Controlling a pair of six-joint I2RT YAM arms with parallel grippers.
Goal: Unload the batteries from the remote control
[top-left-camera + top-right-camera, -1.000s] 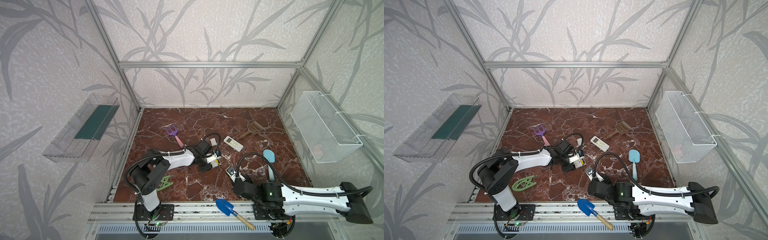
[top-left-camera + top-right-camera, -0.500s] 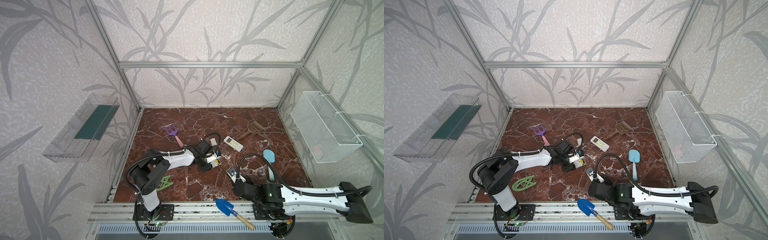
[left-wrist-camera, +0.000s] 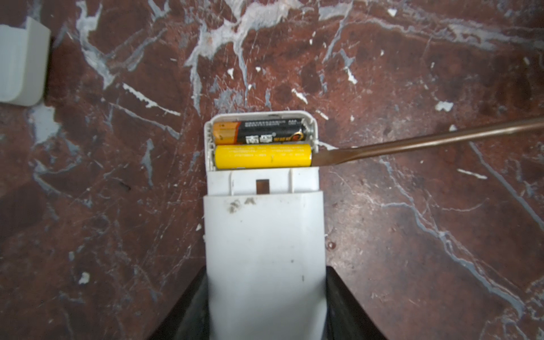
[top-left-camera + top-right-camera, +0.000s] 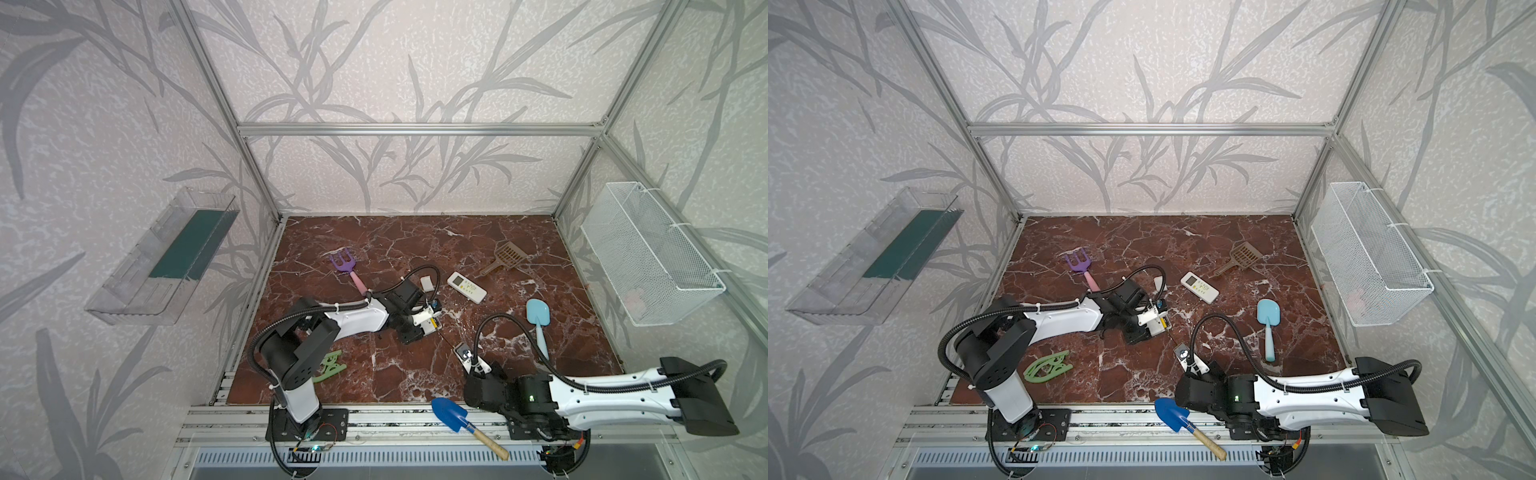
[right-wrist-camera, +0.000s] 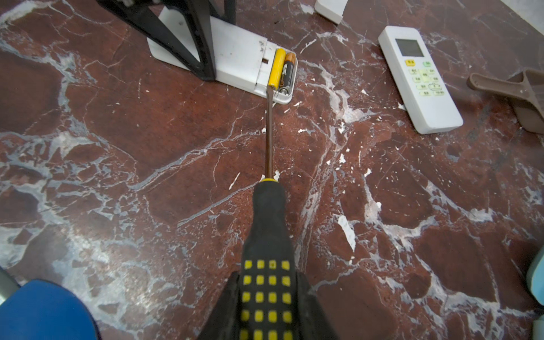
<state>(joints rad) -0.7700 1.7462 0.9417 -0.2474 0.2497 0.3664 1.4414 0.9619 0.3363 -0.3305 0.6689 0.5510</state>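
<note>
The left claw point(image 3: 266, 294) clamps the remote point(image 3: 265, 235), the right claw point(image 5: 269, 294) clamps the screwdriver point(image 5: 268, 212); the yellow battery point(image 3: 263, 156), in the open bay at 11 o'clock from the right claw in both top views, lies nearly collinear with the blade touching its end

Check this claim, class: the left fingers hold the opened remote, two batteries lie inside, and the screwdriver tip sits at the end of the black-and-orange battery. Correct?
One error. In the left wrist view the screwdriver tip sits at the end of the yellow battery, not the black-and-orange battery beside it. The rest stands: the left fingers hold the opened remote with two batteries inside.
</note>
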